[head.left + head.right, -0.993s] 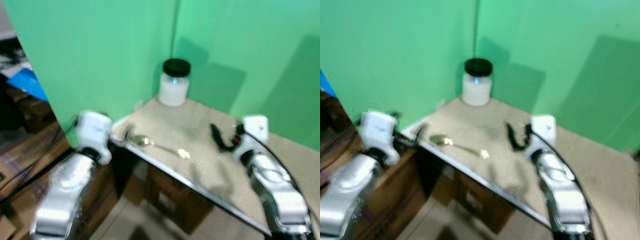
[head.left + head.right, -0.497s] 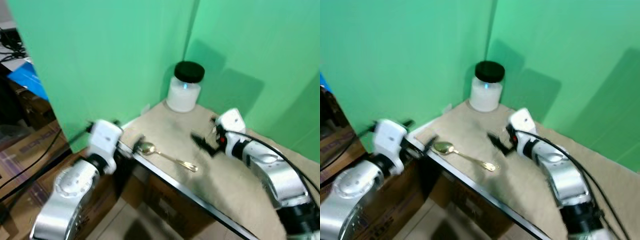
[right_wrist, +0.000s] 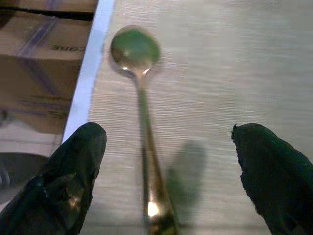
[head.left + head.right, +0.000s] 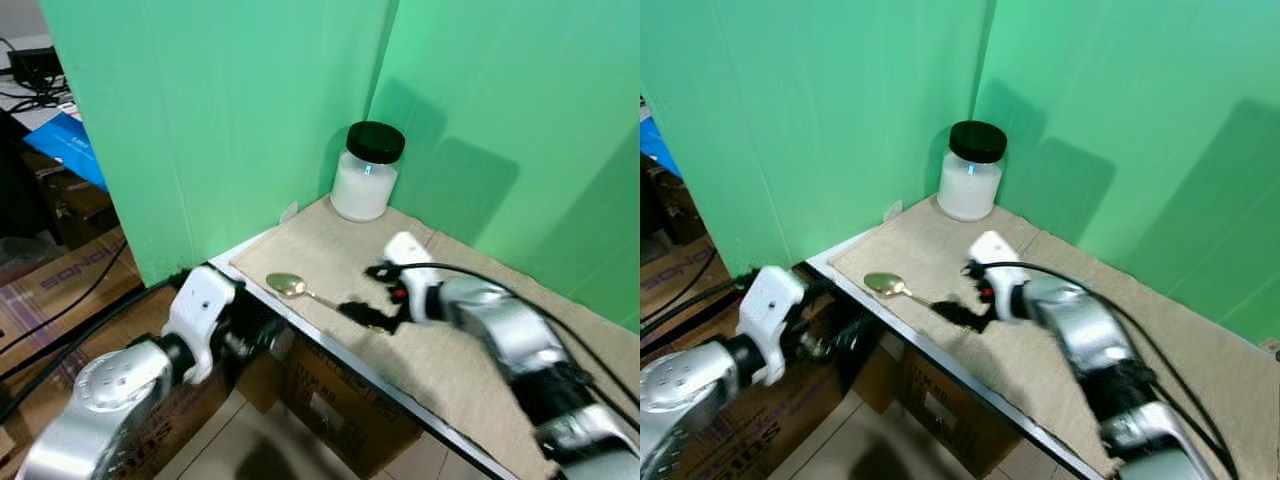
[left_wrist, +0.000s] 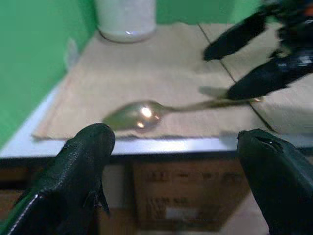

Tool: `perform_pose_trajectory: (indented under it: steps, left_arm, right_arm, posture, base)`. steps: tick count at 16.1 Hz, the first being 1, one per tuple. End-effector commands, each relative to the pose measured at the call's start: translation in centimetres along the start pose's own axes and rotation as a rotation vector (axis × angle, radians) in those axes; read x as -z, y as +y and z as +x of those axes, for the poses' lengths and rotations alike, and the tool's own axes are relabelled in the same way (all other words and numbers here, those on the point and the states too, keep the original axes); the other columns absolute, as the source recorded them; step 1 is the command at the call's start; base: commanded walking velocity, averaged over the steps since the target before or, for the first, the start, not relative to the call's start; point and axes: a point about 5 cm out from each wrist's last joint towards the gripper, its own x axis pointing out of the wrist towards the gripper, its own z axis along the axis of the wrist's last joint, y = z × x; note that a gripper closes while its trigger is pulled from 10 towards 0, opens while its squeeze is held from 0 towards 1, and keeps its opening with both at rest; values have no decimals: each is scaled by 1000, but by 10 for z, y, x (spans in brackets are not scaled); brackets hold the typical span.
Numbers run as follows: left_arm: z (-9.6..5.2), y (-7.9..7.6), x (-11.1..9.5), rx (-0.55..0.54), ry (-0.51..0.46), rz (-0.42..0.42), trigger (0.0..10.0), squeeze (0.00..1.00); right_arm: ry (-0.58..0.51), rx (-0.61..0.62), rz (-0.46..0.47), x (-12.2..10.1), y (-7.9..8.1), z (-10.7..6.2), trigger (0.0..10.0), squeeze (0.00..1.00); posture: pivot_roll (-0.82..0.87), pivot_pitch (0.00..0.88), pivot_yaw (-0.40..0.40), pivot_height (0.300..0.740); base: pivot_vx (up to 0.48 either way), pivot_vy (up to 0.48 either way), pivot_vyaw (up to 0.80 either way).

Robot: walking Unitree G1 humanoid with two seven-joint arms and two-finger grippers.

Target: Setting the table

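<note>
On the left, the left arm is bent low beside the worktop (image 4: 470, 385), its left gripper (image 5: 176, 186) above and just outside the near edge, jaws spread wide and aimed across the edge at the spoon. Cardboard boxes (image 4: 60, 290) stand on the floor beneath that arm. The gold spoon (image 4: 315, 295) lies flat on the beige mat (image 4: 930, 255) near the front edge, bowl toward the robot's left, handle running rightward along the edge. A white jar with a black lid (image 4: 367, 172) stands in the back corner against the green wall. The right arm reaches in from the right, bent at the elbow, with the right gripper (image 3: 168, 171) poised over the handle end, jaws wide, straddling the handle without gripping it.
</note>
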Motion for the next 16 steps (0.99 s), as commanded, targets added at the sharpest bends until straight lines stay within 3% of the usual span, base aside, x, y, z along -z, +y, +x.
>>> perform_pose_trajectory:
  steps: [1,2,3,4,5,12,16]
  left_arm:
    - [-2,-3,-3,52,-5,5,10000,0]
    - [-4,-3,-2,76,8,8,10000,0]
    - [-5,-2,-1,87,15,11,10000,0]
    - [-5,-1,-1,97,19,14,10000,0]
    - [-7,0,-1,113,23,16,10000,0]
    - [-11,0,0,148,47,35,10000,0]
    - [-11,1,0,149,51,42,10000,0]
  right_arm:
    - [13,19,7,0,-6,2,10000,0]
    - [21,26,18,0,-8,9,9294,0]
    - [28,26,27,0,-9,11,4863,0]
    - [38,30,33,0,-10,13,1569,0]
    - [51,29,40,0,-12,15,0,0]
    - [75,-40,43,3,-6,25,0,0]
    - [97,-5,45,8,-8,28,0,0]
  posture:
    - [74,0,-148,740]
    - [73,0,-146,740]
    - [70,0,-146,740]
    - [69,0,-146,740]
    - [66,0,-146,740]
    - [66,0,-146,740]
    - [67,0,-147,740]
  base:
    - [0,0,0]
    - [0,0,0]
    - [0,0,0]
    - [0,0,0]
    - [0,0,0]
    - [0,0,0]
    - [0,0,0]
